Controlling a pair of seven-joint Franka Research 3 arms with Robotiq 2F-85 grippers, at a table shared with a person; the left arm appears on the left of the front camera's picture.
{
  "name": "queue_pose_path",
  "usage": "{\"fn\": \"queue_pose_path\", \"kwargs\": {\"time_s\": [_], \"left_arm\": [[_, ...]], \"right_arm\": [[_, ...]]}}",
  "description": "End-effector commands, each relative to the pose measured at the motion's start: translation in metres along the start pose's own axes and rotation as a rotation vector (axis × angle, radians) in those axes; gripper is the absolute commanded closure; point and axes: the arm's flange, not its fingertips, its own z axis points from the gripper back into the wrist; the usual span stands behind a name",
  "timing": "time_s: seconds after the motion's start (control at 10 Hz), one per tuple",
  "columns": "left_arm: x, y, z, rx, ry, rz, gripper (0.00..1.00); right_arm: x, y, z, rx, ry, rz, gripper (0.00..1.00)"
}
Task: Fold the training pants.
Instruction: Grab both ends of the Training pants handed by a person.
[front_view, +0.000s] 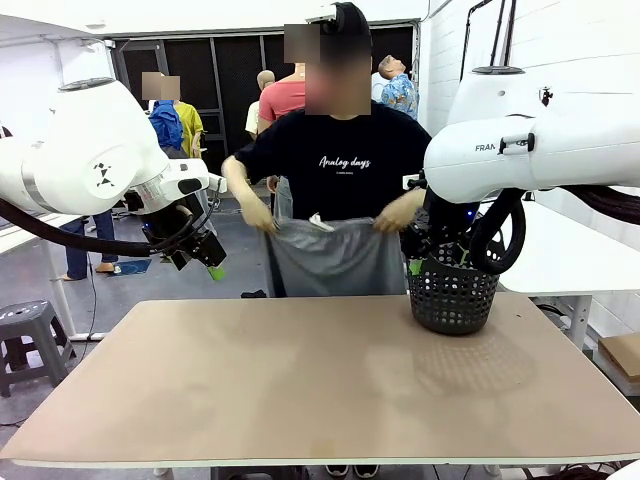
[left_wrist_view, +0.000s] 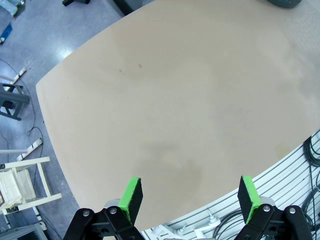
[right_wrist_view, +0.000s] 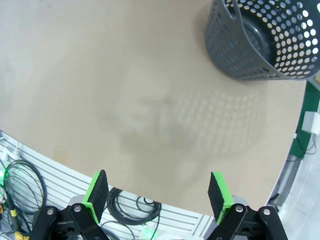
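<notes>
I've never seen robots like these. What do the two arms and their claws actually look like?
The left arm and right arm are bulky, rounded white shells with small black markings; thick black cables trail from them. The left gripper and right gripper are black, each with two fingers tipped by bright green pads.

Your front camera looks across the worktop (front_view: 300, 390) from the robot's side, fairly near. Both wrist cameras look down on it from well above; right wrist and front share the basket (right_wrist_view: 250, 55).
</notes>
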Motion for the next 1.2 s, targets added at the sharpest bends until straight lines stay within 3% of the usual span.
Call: {"fn": "queue_pose_path", "kwargs": {"time_s": [0.0, 1.1], "left_arm": [[0.0012, 0.0025, 0.0000, -0.002, -0.006, -0.007, 0.00], [0.0012, 0.0025, 0.0000, -0.002, -0.006, -0.007, 0.00]], "right_arm": [[0.0003, -0.0002, -0.0003, 0.000, 0.004, 0.009, 0.00], [0.0003, -0.0002, -0.0003, 0.000, 0.004, 0.009, 0.00]]}}
